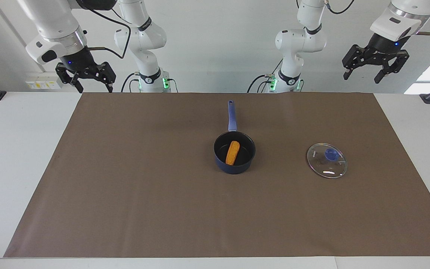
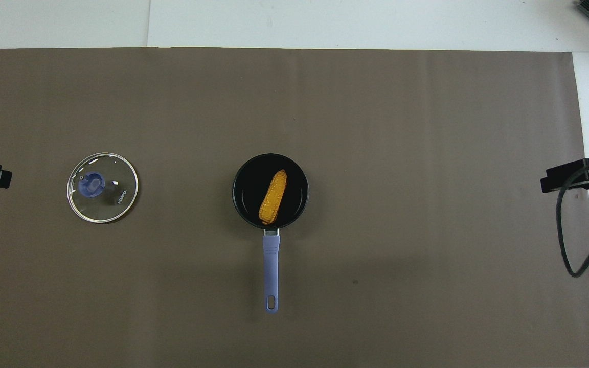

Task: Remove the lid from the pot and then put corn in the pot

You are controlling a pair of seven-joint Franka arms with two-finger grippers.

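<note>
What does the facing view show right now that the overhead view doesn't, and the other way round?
Facing view only: both arms, cut off by the picture's top edge, the left gripper and the right gripper raised near the robots' edge of the table, both open and empty, and the pot's blue outer wall. Overhead view only: the hanging hole at the end of the pot's handle and the lettering on the lid; of the grippers only the tips show. Both: the corn lies in the pot, and the lid lies flat on the brown mat, toward the left arm's end.
</note>
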